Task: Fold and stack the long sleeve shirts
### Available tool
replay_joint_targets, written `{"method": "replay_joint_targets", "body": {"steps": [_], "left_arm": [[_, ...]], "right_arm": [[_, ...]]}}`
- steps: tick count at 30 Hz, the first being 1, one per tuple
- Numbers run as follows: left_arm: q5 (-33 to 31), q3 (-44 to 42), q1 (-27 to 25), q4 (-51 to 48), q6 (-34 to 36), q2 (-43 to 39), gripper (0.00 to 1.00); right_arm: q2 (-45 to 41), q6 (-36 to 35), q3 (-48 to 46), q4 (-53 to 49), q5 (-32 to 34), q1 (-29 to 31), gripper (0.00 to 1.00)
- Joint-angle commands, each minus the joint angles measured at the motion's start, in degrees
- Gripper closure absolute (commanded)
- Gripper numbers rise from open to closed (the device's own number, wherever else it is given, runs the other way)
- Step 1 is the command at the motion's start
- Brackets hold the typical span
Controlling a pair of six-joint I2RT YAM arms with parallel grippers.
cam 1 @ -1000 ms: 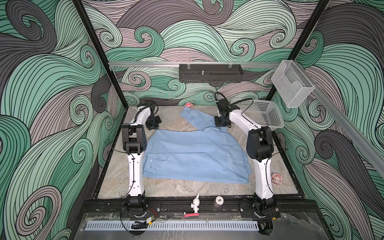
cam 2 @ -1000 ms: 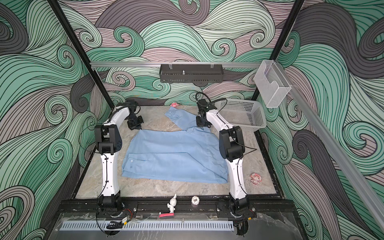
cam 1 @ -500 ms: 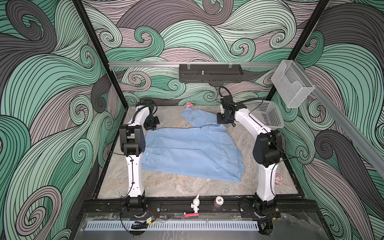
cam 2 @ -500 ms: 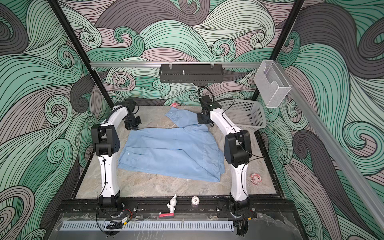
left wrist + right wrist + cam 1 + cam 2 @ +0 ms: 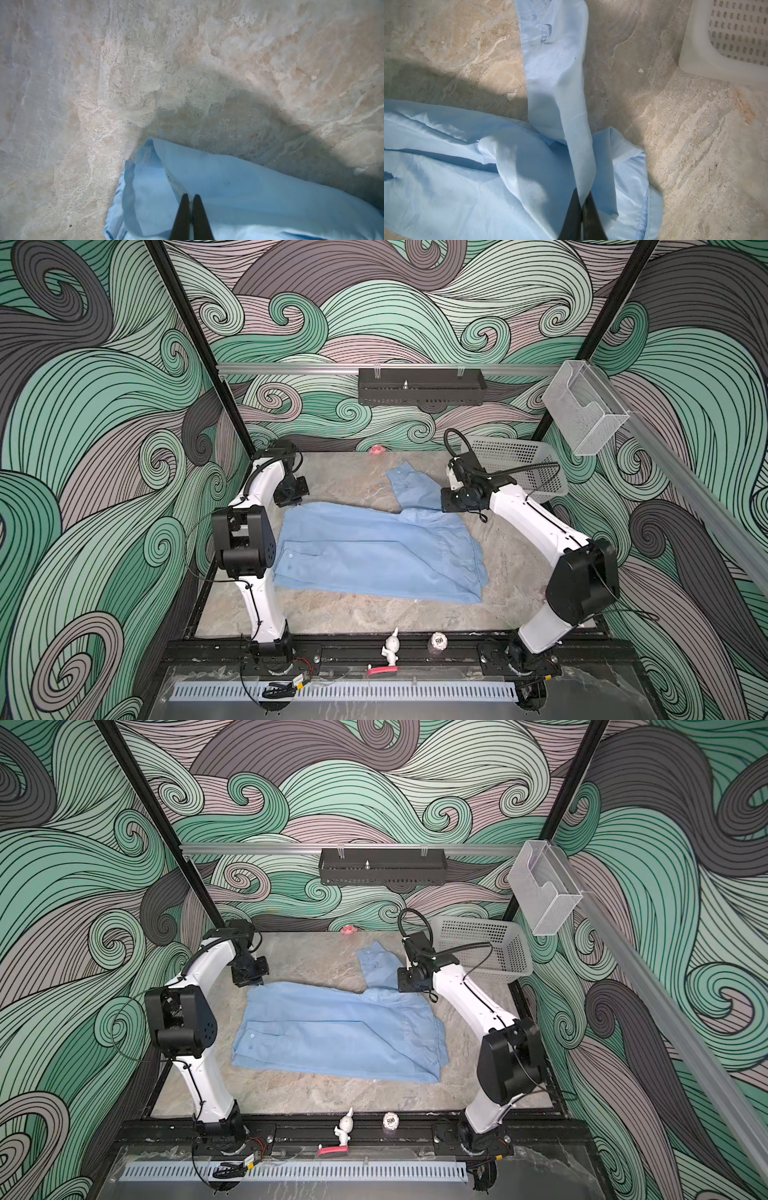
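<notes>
Bare table (image 5: 332, 614) lies open at 6 o'clock of the shirt (image 5: 374, 551); the white basket (image 5: 519, 460) blocks 2 o'clock.

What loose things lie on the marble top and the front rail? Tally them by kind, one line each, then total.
light blue button-up shirt: 1
white perforated basket: 1
small pink object: 2
white rabbit figurine: 1
chip marked 500: 1
red strip: 1
Total: 7
</notes>
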Motion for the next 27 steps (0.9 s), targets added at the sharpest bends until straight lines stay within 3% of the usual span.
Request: {"method": "replay_joint_targets", "body": {"steps": [1,12,27], "left_arm": [[0.30,-3.69,0.22,0.79,1.01,-4.26,1.00],[-0.14,-15.93,0.21,2.99,0.85,-11.61,1.00],[-5.26,-18.19,0.20,1.83,-0.47,-9.35,1.00]], "right_arm": [[-4.40,1.12,-3.98,-0.32,1.37,0.37,1.00],[-13.87,3.25,-14.78,-2.05,1.10,2.16,1.00],[-15.52,5.05,-22.50,-2.85,3.50,4.94,1.00]]}}
